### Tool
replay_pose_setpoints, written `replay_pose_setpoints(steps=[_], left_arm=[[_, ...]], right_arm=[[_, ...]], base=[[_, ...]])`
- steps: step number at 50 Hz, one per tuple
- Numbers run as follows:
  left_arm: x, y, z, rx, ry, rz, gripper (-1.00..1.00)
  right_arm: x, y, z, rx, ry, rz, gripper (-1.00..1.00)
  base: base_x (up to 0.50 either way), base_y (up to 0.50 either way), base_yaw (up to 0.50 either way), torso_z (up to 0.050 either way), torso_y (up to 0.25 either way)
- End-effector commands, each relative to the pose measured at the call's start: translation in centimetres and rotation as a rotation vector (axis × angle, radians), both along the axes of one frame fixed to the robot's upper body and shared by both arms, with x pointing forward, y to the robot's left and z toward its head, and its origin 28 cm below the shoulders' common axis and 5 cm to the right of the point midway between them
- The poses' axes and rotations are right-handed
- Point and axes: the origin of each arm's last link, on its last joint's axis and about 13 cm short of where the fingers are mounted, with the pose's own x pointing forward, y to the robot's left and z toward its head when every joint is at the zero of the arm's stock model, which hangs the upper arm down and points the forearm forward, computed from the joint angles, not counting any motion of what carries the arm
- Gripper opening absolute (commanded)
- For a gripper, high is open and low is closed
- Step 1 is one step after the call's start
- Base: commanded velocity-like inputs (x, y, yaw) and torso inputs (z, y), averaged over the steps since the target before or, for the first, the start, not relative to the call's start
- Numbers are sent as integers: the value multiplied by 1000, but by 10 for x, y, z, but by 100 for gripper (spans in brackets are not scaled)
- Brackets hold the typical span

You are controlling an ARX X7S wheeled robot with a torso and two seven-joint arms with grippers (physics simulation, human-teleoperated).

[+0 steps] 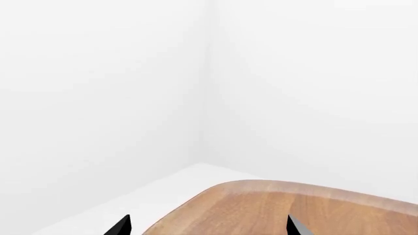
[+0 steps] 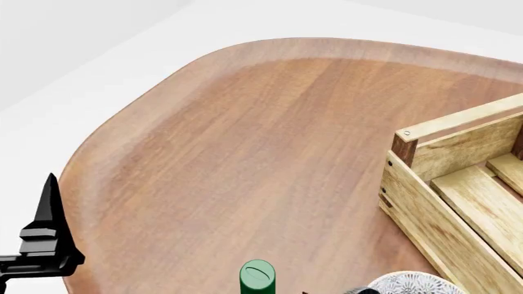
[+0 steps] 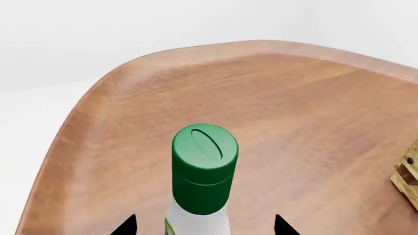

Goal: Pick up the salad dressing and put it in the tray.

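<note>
Bottle: the small narrow green-capped salad dressing bottle (image 3: 203, 169) stood upright near the wooden table's (image 2: 245, 153) near edge.
Right gripper (image 3: 203, 226): fingers apart, flanking the bottle; contact unclear.
Left gripper (image 1: 207, 226): fingers apart, empty.
Crate: the light slatted wooden tray (image 2: 457, 184) sat toward the right edge.

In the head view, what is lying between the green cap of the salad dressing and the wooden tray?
A dish: the head view shows a white patterned dish between the salad dressing and the tray.

Bright, even, diffuse light with no glare; the wooden table (image 2: 245, 153) carries almost no shadows. Renders are sharp throughout, undistorted at edges.
</note>
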Motion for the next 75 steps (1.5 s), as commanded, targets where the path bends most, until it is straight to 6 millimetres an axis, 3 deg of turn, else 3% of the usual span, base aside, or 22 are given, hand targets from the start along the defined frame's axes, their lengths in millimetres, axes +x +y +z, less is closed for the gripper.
replay_pose_setpoints(steps=[1,22,48,49,63,75], left_arm=[[0,0,0,0,1,-1,100],[-1,0,1,0,-1,-2,100],[0,1,1,1,-1,-1,100],[0,1,1,1,-1,-1,100],[0,1,0,1,0,1,100],[-1,1,0,-1,0,2,100]], right_arm=[[14,1,-11,21,15,-56,100],[22,13,-13,11,13,-6,100],[37,21,-32,0,67,3,100],[37,21,-33,-3,65,2,-100],[32,18,-18,-8,-16,-22,-100],[26,9,18,43,-103,-83,-100]], base=[[0,0,0,0,0],[0,0,0,0,0],[0,0,0,0,0],[0,0,0,0,0],[0,0,0,0,0],[0,0,0,0,0]])
